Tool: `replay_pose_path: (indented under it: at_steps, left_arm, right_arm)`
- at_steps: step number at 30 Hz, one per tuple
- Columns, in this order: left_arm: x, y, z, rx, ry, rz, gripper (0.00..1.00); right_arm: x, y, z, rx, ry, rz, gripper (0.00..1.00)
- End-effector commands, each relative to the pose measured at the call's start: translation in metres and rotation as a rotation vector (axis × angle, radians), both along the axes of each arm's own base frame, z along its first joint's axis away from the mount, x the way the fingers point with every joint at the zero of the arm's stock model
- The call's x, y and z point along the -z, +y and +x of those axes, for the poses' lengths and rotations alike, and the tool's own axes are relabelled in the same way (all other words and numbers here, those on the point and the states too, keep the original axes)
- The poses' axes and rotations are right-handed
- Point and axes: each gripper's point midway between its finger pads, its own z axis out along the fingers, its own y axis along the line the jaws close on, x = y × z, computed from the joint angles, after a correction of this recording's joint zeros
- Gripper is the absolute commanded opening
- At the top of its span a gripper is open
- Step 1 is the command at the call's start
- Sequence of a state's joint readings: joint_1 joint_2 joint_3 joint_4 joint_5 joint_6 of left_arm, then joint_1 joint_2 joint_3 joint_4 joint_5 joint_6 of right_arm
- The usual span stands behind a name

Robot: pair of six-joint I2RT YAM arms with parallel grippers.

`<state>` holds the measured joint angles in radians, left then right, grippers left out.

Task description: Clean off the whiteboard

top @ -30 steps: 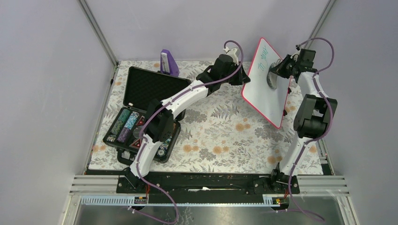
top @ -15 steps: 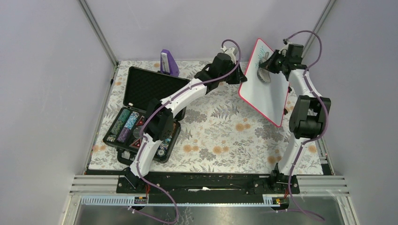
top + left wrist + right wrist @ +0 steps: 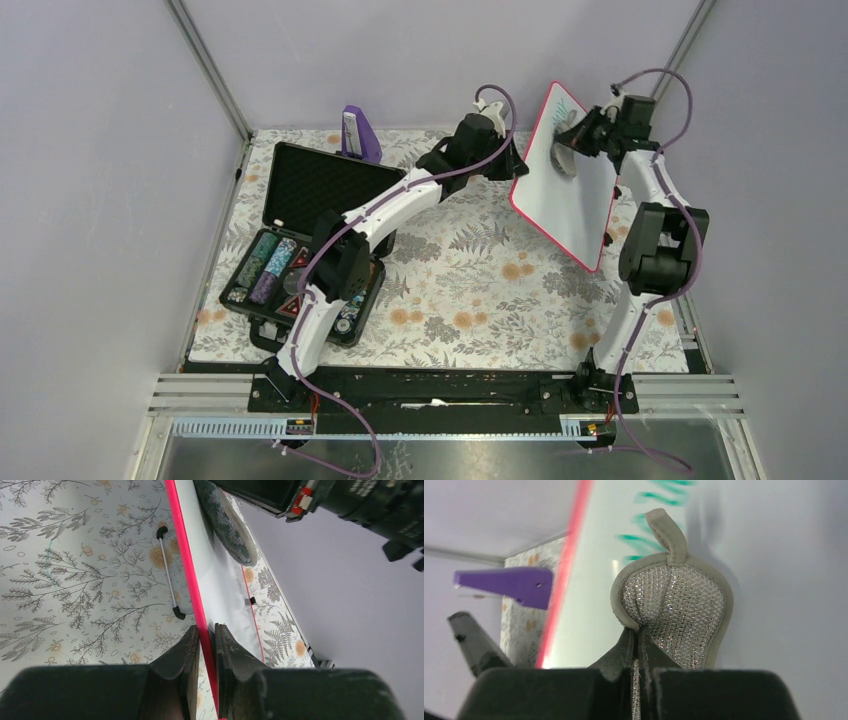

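The whiteboard (image 3: 574, 205) is white with a red-pink rim and stands tilted on edge at the back right of the table. My left gripper (image 3: 513, 167) is shut on its left rim (image 3: 187, 565), its jaws pinching the edge. My right gripper (image 3: 577, 130) is shut on a grey sparkly scrubbing pad (image 3: 674, 605) and presses it against the board's upper part (image 3: 563, 150). Green handwriting (image 3: 651, 517) shows on the board just beyond the pad. The pad also shows in the left wrist view (image 3: 225, 522).
An open black case (image 3: 305, 240) with poker chips lies on the left of the floral mat (image 3: 470, 290). A purple stand (image 3: 359, 133) sits at the back. A thin white rod with black ends (image 3: 169, 572) lies on the mat beside the board.
My right gripper has carried the pad a little higher on the board. The board has barely moved. The left gripper still holds its rim.
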<state>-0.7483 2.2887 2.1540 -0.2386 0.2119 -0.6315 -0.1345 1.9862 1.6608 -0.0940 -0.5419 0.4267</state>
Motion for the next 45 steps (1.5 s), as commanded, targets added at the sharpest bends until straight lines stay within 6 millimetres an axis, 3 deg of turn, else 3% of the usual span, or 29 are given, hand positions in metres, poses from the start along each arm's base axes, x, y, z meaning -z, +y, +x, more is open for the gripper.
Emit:
replay_pose_path:
  at_steps: [1, 4, 9, 16, 19, 22, 25, 32, 37, 41, 45]
  left_arm:
    - [0.013, -0.014, 0.000, 0.036, -0.042, 0.015, 0.00]
    - [0.015, -0.016, -0.001, 0.041, -0.037, 0.011, 0.00]
    - [0.015, -0.014, -0.001, 0.043, -0.038, 0.018, 0.00]
    - [0.016, -0.014, -0.003, 0.049, -0.040, 0.028, 0.00]
    - [0.016, -0.013, -0.003, 0.050, -0.039, 0.034, 0.00]
    - [0.015, -0.012, -0.004, 0.051, -0.038, 0.034, 0.00]
    - [0.017, -0.012, -0.005, 0.054, -0.036, 0.039, 0.00]
    - [0.019, -0.013, -0.007, 0.058, -0.035, 0.041, 0.00]
    - [0.023, -0.013, -0.009, 0.063, -0.026, 0.046, 0.00]
    - [0.025, -0.012, -0.010, 0.066, -0.025, 0.050, 0.00]
    - [0.027, -0.012, -0.009, 0.061, -0.023, 0.055, 0.00]
  right_arm:
    - [0.060, -0.056, -0.013, 0.119, 0.164, 0.008, 0.00]
    - [0.065, -0.057, -0.012, 0.115, 0.176, 0.003, 0.00]
    - [0.049, -0.031, -0.006, 0.064, 0.140, 0.021, 0.00]
    - [-0.026, 0.048, -0.007, -0.087, -0.039, -0.022, 0.00]
    - [-0.048, 0.063, -0.005, -0.118, -0.118, -0.003, 0.00]
    - [-0.037, 0.053, 0.010, -0.072, -0.106, -0.024, 0.00]
    - [-0.010, 0.042, 0.021, -0.060, -0.043, -0.016, 0.00]
    - [0.059, -0.037, 0.020, 0.097, 0.124, 0.029, 0.00]
    - [0.083, -0.064, 0.017, 0.132, 0.183, -0.009, 0.00]
    - [0.078, -0.059, 0.019, 0.112, 0.179, 0.011, 0.00]
    - [0.041, -0.031, 0.018, 0.068, 0.114, 0.047, 0.00]
